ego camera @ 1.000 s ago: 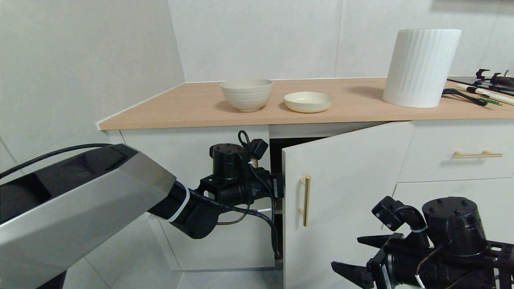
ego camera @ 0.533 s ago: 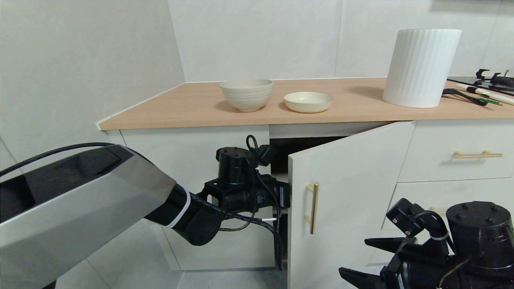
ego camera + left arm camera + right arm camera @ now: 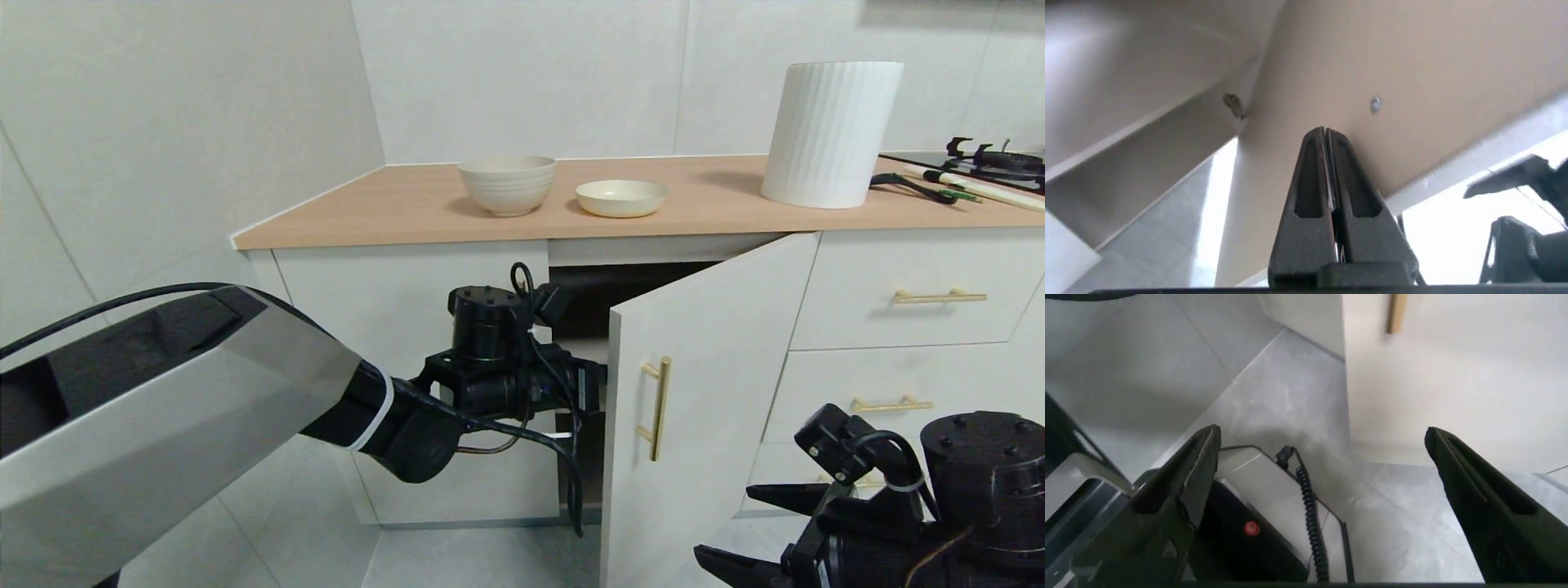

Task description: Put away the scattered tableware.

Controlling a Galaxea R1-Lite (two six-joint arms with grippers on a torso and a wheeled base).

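Behind the cabinet door (image 3: 702,392), my left pincer (image 3: 594,389) is pressed shut on nothing, at the inner face; door half open. My right pincer (image 3: 725,524), low before the door, is spread wide and empty. Bowl (image 3: 507,184) and shallow dish (image 3: 620,198) sit above the door on the countertop (image 3: 392,212), neither stowed yet.

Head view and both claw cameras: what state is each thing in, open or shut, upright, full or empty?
Cupboard door: partly open.
Upper drawer: shut.
Lower drawer: shut.
Bowl: upright on the counter; inside hidden.
Dish: upright, empty.
White container: upright.
Left gripper: shut, empty, by the door's inner face.
Right gripper: open, empty.
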